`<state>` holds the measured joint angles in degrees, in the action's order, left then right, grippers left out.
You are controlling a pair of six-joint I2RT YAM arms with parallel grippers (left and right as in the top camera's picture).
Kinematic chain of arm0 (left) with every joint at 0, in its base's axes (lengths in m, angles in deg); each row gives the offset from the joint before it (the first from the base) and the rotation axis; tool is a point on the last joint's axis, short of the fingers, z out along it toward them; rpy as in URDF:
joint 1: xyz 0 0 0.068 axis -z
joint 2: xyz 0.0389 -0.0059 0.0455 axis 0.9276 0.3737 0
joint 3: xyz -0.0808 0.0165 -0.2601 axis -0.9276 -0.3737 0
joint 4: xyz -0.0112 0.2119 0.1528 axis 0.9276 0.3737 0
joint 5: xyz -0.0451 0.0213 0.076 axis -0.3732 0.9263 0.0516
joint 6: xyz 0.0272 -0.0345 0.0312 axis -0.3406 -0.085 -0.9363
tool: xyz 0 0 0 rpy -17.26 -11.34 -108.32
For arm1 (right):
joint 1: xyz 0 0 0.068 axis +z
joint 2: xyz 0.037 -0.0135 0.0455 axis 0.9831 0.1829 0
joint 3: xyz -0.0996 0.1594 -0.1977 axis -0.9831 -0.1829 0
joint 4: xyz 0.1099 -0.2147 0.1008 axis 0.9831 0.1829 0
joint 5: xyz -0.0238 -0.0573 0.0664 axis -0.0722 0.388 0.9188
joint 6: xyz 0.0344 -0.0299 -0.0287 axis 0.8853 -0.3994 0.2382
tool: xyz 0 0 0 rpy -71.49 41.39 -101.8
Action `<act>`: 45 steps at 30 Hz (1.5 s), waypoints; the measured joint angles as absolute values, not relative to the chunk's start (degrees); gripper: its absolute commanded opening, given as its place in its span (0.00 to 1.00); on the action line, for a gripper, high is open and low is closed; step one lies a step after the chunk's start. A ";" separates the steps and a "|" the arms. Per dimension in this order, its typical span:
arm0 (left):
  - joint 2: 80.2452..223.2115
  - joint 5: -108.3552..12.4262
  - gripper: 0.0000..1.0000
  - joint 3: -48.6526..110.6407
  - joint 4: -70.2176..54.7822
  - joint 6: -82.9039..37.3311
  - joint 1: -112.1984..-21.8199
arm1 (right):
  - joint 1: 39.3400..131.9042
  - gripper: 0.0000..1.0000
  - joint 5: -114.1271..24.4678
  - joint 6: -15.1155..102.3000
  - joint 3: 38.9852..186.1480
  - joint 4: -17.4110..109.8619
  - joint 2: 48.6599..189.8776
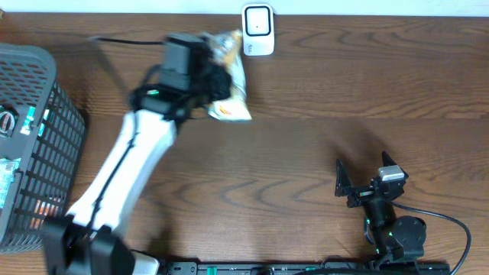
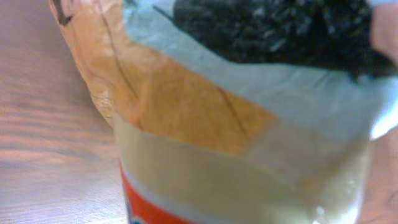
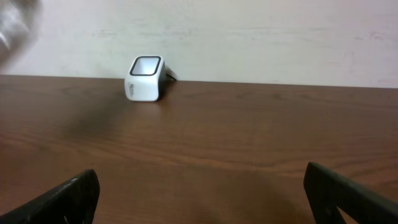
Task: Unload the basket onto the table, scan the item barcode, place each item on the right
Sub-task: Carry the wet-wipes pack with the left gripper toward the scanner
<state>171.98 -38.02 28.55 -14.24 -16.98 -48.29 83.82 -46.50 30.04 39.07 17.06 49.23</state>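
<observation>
Brown wood-grain table (image 1: 306, 145) across the whole overhead view. At its left edge, dark mesh basket (image 1: 53, 107) with packaged goods inside. From near left toward the far edge, white left arm (image 1: 130, 168), left gripper (image 1: 200, 72) clamped narrow on a snack packet (image 1: 231, 108). Crinkled and blurred: cream and pale panels, an orange patch, a red-orange band at one end, a dark area at the other. Long axis roughly far-to-near, orange-tipped end pointing nearward and slightly right. Just left of the scanner (image 1: 258, 30), near but apart. At near right, right gripper (image 1: 365, 177) spread wide, holding nothing. Small white scanner upright at the far edge
</observation>
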 measured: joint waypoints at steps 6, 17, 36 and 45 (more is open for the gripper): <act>180.70 -32.93 0.16 28.55 -14.50 -14.78 -41.25 | 83.82 0.99 -46.48 30.04 39.07 17.06 49.23; 183.30 -30.76 0.43 28.57 -16.14 -12.72 -36.88 | 83.82 0.99 -46.48 30.04 39.07 17.06 49.23; 175.26 -30.50 0.33 30.43 -18.22 -14.95 -35.81 | 83.82 0.99 -46.48 30.04 39.07 17.06 49.23; 184.50 -30.54 0.36 30.40 -26.74 -15.34 -31.42 | 83.82 0.99 -46.48 30.04 39.07 17.06 49.23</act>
